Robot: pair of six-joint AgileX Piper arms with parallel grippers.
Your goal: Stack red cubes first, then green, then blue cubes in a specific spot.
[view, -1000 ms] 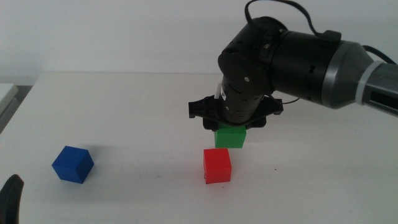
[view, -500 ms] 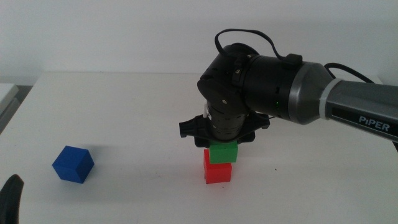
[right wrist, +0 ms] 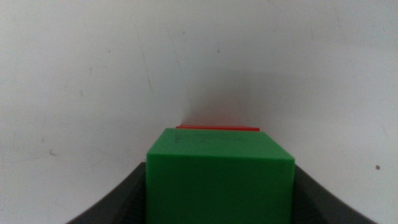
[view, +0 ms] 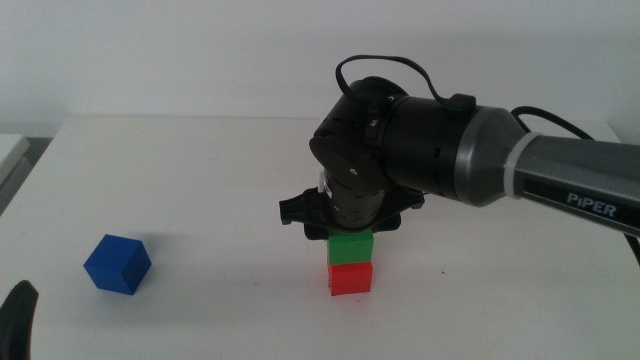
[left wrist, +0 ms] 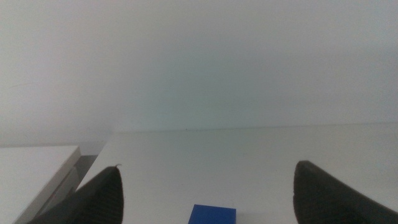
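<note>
The green cube [view: 351,247] is being lowered onto the red cube [view: 350,278] near the table's middle. My right gripper [view: 349,234] comes in from the right and is shut on the green cube [right wrist: 219,177]; in the right wrist view only a thin red edge [right wrist: 217,127] of the red cube shows past it. The blue cube [view: 117,264] sits alone at the left, and its top [left wrist: 213,214] shows between the wide-apart jaws of my open left gripper [left wrist: 208,196], which waits at the bottom left corner [view: 18,318]. The spot's pen marks are hidden.
A pale tray edge [view: 10,150] lies at the far left of the table. The right arm's bulky dark body [view: 400,140] hangs over the green and red cubes. A white wall rises behind the table.
The right gripper carried the green cube forward, left and down, from behind the red cube toward its top. The blue cube and the left gripper stayed still.
</note>
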